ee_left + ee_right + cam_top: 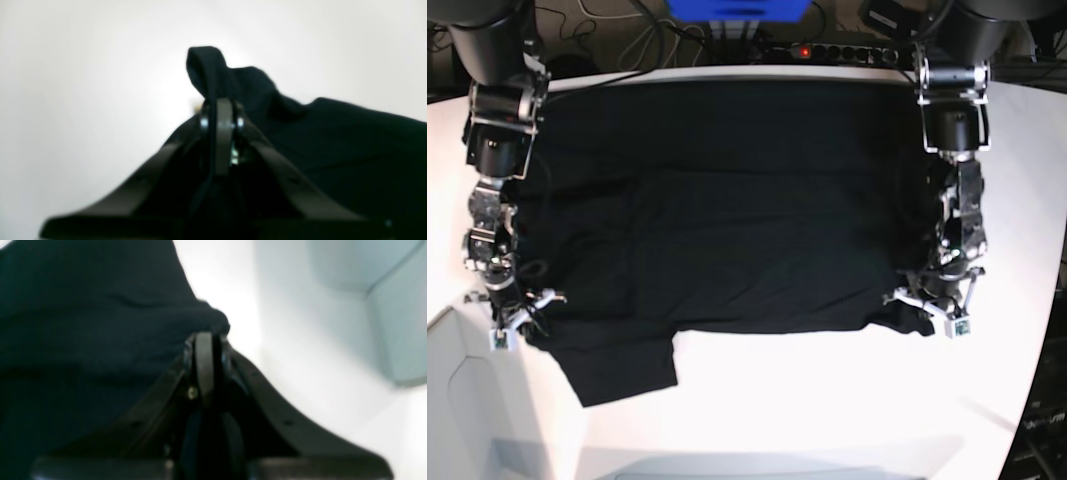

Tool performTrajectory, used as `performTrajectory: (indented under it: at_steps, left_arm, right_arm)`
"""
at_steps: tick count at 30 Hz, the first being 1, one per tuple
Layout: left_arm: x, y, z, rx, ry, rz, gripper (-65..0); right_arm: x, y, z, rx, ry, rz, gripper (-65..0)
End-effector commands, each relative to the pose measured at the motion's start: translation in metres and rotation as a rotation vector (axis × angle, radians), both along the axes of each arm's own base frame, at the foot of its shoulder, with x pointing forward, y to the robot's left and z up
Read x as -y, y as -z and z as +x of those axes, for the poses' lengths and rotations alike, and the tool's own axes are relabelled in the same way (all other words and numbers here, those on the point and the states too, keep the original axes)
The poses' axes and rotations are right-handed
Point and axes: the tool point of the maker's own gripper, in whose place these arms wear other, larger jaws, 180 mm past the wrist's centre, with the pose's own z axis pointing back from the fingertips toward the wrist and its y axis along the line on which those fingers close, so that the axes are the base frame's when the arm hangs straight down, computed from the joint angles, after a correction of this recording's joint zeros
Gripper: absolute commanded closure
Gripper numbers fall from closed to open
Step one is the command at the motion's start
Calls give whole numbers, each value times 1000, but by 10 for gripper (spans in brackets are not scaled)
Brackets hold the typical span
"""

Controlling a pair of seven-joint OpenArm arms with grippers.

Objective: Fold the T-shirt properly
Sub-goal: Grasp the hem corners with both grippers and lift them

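White table [827,400], cables [617,30] and power strip [827,50] behind

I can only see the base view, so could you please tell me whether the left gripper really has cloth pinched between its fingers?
Observer: Yes. In the left wrist view the left gripper is shut on a raised fold of the T-shirt that sticks up past its fingertips.
Operator: Thank you. And the right one?
Observer: The right gripper is also shut, with a bunched edge of the shirt over its tips.
Operator: Is anything beside that right gripper?
Observer: Bare white table, and a pale angular shape farther off; it is too blurred to identify.
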Motion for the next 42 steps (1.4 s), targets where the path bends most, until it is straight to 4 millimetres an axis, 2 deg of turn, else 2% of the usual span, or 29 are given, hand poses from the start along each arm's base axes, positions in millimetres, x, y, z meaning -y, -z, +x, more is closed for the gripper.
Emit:
performTrajectory:
  at_steps: [1, 5, 10, 15, 19, 22, 27, 33, 35, 38, 40, 42]
  left_arm:
    - [-15, -19, 4, 54, -33, 17, 0]
    - [-32, -37, -8, 56, -87, -25, 0]
    - [-35, -49, -28, 64, -114, -46, 0]
    - [-32, -45, -56, 40, -108, -30, 0]
    - [-33, -24, -89, -3, -140, -43, 0]
    - [-29, -6, -104, -47, -146, -56, 0]
    - [-23, 11, -120, -96, -148, -74, 0]
    - [-22, 17, -127, -117, -150, -74, -1]
    - [-22, 15, -129, -114, -148, -69, -2]
    - [-22, 13, -130, -108, -145, -64, -34]
    - [-22, 7, -130, -94, -143, -56, -96]
    - [-20, -2, -128, -72, -139, -48, -195]
  right_arm:
    - [14, -26, 6, 73, 23, -20, 0]
    - [18, -50, -6, 126, 27, -55, 0]
    - [9, -63, -36, 148, -9, -126, 0]
    - [16, -71, -72, 177, 26, -147, 0]
    - [26, -51, -101, 122, 57, -152, 0]
    - [27, -36, -116, 78, 55, -153, 0]
    - [27, -20, -131, 28, 49, -157, 0]
    - [17, -6, -140, -41, -12, -145, 0]
    - [13, -2, -141, -76, -41, -142, -57]
    - [11, -12, -138, -53, -53, -154, -152]
    - [7, -19, -136, -36, -60, -161, -211]
    - [4, -27, -134, -18, -67, -170, -260]
